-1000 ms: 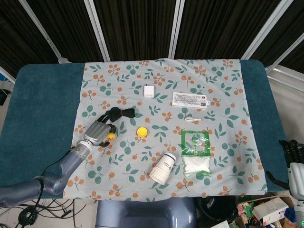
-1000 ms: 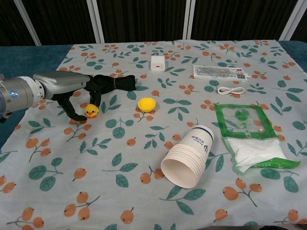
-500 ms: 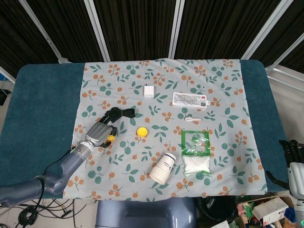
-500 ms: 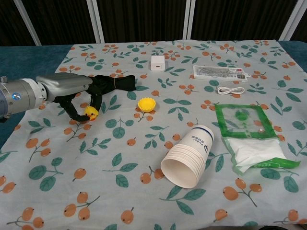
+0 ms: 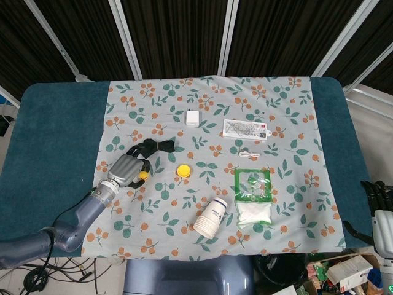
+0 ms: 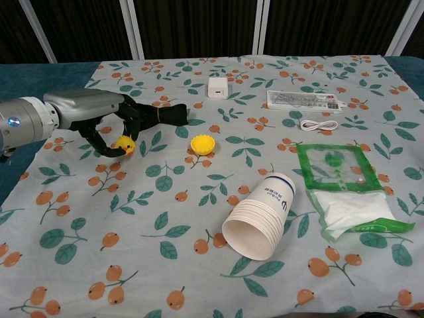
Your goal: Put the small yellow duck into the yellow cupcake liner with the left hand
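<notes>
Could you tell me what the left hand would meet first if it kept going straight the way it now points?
Probably the yellow cupcake liner. The left hand, holding the small yellow duck, points rightward across the cloth, and nothing lies between them. The black fabric sits just beyond that line, though depth is uncertain.

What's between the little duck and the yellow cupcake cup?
Nothing but flowery cloth; the chest view shows a bare stretch between the duck, pinched in the left hand, and the liner.
</notes>
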You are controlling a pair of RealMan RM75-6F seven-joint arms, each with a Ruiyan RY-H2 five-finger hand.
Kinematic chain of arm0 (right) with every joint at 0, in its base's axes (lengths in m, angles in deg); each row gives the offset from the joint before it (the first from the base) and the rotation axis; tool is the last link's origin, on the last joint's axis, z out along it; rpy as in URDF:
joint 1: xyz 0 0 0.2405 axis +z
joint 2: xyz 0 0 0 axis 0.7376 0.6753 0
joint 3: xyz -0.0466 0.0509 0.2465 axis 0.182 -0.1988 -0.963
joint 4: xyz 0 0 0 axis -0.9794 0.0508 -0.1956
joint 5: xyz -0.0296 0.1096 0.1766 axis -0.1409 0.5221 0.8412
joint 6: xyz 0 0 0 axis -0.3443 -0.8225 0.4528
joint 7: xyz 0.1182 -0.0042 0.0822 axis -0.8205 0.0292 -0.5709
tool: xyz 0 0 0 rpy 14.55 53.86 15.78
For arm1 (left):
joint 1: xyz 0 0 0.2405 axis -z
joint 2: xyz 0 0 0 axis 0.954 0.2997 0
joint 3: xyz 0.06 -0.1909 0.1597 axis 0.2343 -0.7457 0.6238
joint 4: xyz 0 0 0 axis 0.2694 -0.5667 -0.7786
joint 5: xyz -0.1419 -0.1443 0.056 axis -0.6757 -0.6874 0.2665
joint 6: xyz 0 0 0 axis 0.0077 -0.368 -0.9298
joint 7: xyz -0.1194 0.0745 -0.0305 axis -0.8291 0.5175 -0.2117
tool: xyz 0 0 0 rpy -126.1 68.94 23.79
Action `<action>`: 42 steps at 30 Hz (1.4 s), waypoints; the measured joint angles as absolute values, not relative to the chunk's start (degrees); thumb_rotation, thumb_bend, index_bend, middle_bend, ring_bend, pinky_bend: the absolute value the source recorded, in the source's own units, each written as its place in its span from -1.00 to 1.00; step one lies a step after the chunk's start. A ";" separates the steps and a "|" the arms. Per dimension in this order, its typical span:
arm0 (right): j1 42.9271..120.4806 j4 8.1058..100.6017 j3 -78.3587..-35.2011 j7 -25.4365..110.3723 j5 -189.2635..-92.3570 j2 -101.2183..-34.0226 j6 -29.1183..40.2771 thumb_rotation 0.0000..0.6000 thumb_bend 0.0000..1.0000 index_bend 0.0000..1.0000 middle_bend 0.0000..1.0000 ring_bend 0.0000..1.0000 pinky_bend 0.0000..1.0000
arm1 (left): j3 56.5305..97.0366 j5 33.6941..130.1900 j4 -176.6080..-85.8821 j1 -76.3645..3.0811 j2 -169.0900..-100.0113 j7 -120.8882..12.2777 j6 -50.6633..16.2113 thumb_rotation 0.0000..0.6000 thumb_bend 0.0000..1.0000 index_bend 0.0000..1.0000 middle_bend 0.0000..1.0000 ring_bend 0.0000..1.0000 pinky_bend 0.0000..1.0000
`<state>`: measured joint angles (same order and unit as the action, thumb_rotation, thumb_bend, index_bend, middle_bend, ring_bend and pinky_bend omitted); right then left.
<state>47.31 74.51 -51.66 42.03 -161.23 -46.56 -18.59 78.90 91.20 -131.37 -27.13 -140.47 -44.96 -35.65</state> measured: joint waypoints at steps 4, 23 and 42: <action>47.30 74.57 -51.63 41.96 -161.25 -46.51 -18.57 1.00 -0.76 -0.83 -0.85 -0.82 -0.64 | 77.01 91.61 -132.13 -26.69 -140.59 -46.80 -34.48 1.00 -0.30 -0.05 -0.05 -0.93 -1.00; 47.36 74.63 -51.72 41.71 -160.74 -46.42 -18.13 1.00 -0.76 -0.83 -0.85 -0.82 -0.64 | 70.14 83.40 -125.77 -16.61 -150.56 -44.41 -41.09 1.00 -0.31 -0.10 -0.08 -0.93 -1.00; 47.41 74.70 -51.69 41.29 -160.88 -46.30 -18.05 1.00 -0.76 -0.83 -0.85 -0.82 -0.64 | 72.49 80.17 -121.48 -13.18 -153.92 -37.14 -43.58 1.00 -0.66 -0.79 -0.73 -1.00 -1.00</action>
<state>47.41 74.70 -51.69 41.29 -160.88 -46.30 -18.05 72.49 80.17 -121.48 -13.18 -153.92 -37.14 -43.58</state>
